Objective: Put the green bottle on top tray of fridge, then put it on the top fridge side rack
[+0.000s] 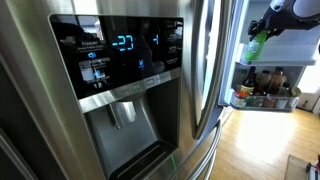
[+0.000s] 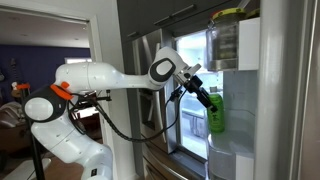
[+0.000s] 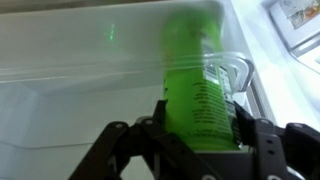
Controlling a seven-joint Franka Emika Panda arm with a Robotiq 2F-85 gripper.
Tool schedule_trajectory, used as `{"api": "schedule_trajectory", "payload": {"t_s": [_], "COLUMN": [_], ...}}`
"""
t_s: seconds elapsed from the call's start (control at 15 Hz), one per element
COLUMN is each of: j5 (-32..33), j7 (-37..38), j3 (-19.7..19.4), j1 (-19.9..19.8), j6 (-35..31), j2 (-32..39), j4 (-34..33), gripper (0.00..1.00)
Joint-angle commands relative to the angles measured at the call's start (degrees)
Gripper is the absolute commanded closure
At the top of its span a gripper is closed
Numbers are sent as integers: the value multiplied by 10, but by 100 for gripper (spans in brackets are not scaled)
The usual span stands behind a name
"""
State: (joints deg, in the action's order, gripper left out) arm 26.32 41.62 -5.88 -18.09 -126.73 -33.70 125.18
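Tool [image 3: 200, 128] tight around green bottle [image 3: 195, 60], its length upright, inside open fridge [image 3: 70, 100].

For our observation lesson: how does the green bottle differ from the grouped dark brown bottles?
The green bottle is bright light green; the brown bottles are dark. The gripper holds the green bottle in its jaws; the brown bottles stand unheld. In an exterior view the green bottle is higher than the brown bottles.

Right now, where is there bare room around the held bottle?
In the wrist view, the clear plastic fridge tray left of the slim light-green translucent bottle in the tool looks bare. It is crowded below, at the group of dark brown bottles in an exterior view.
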Motion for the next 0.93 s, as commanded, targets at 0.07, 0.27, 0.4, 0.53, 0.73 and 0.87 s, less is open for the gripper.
{"api": "schedule_trajectory", "payload": {"t_s": [0.07,0.27,0.4,0.53,0.73,0.87], "j5": [-42,-42,-40,-33,-29,-26], "j7": [-12,-18,-21,-22,-26,-28], "j3": [7,11,14,17,20,23], "j1": [-8,-7,-8,-12,-15,-16], "j6": [5,10,11,8,8,10], "j2": [9,9,10,9,9,7], "j4": [2,1,-1,0,-1,-4], "gripper": [63,12,1,0,0,0]}}
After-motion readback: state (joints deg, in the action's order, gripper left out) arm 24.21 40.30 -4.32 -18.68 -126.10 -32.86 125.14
